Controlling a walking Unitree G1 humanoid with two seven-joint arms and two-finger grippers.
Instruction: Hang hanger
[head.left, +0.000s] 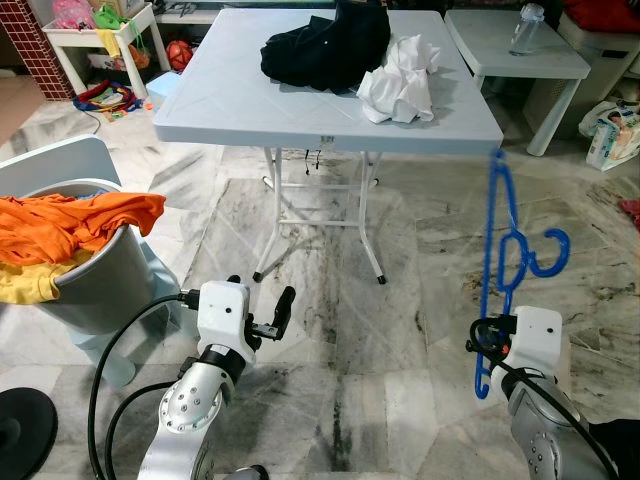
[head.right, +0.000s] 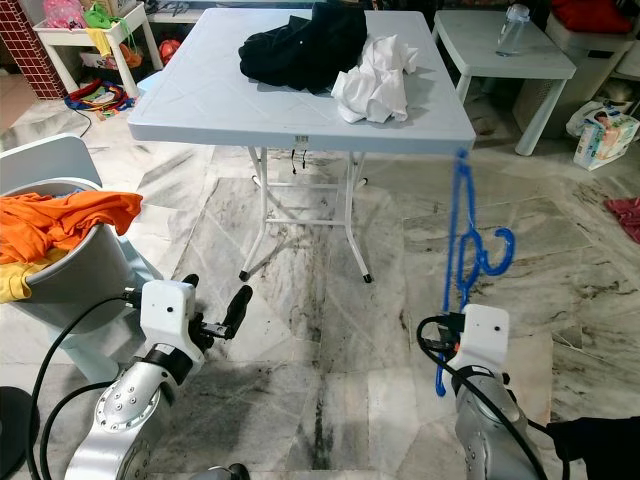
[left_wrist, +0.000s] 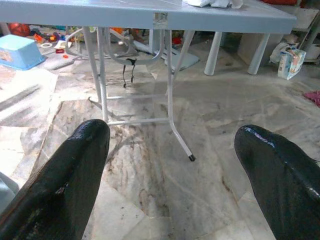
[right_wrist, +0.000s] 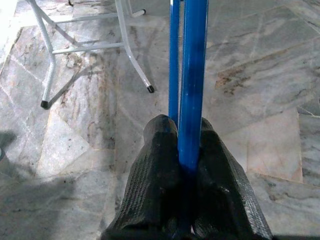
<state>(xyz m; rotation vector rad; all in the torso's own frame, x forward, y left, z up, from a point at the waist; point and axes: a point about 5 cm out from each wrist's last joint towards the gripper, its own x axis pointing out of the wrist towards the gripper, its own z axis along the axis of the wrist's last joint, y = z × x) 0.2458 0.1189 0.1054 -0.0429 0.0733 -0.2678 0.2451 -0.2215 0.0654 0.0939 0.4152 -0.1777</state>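
**Right of the counter: hanger in right gripper, held upright**

Near the counter's (head.left: 200, 125) front right corner, the blue hanger (head.left: 500, 250) stands roughly vertical over the marble floor (head.left: 340, 330), hook (head.left: 548, 252) curling toward the robot's right, top end just at the counter edge in the head views.

Handling, my read: thin plastic, light, stiff enough to hold shape but will flex and pivot if pinched at one point. Smooth rod, so it could rotate in the pads. Current hold is low on one arm of the hanger, far from the hook, so the hook end will swing. A grip closer to the hook would give better control for hanging.

Right gripper (right_wrist: 182, 150): fingers clamped on the hanger's blue rod, rod running straight out between the pads. Right arm low, forearm forward, wrist tilted forward and down.

Left gripper (head.left: 283, 305): fingers apart, nothing between them, arm low and aimed at the counter legs (left_wrist: 170, 95).

Black and white clothes (head.left: 345, 50) on the counter; laundry basket (head.left: 95, 285) with orange cloth at left.
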